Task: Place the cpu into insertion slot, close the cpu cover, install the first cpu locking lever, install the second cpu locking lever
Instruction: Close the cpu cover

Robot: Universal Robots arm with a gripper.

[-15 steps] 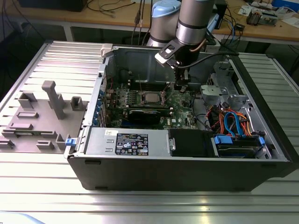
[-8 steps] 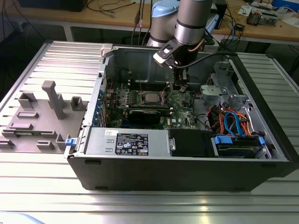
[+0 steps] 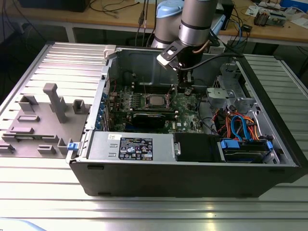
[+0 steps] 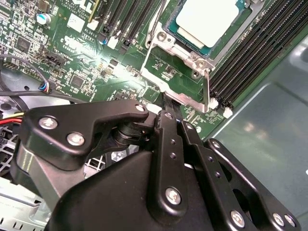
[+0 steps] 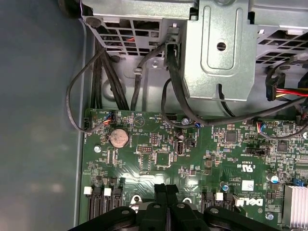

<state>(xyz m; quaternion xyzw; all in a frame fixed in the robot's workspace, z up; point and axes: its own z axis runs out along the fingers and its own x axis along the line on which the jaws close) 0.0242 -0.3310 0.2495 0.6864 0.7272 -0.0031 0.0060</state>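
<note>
So the cpu (image 3: 155, 101) is sitting in the insertion slot (image 4: 167, 80), roughly mid-board inside the open computer case (image 3: 168, 180). In the second wrist view its pale face (image 4: 207, 19) shows uncovered beside the cpu cover (image 4: 185, 50), which is still open, tilted up toward the gripper. One thin locking lever (image 4: 207, 89) runs along the slot's edge, right by the fingertips. Can't tell if it's latched.

The gripper (image 4: 171, 103) hangs just off the slot's silver rim, on the exterior view's right of the cpu (image 3: 185, 86). The fingers are pressed together with nothing between them, and you can see the thin seam in the first wrist view too (image 5: 166, 188). I can't tell whether the tips touch the rim.

Around that is the green board (image 5: 159, 159) with a coin battery (image 5: 119, 138) and black cables (image 5: 103, 72) running up to a grey metal drive cage (image 5: 221, 53). A long black card (image 3: 151, 118) sits just in front of the slot. The case lies on a ribbed metal worktop (image 3: 144, 211), with a grey plastic holder block (image 3: 38, 122) off to the exterior view's left.
</note>
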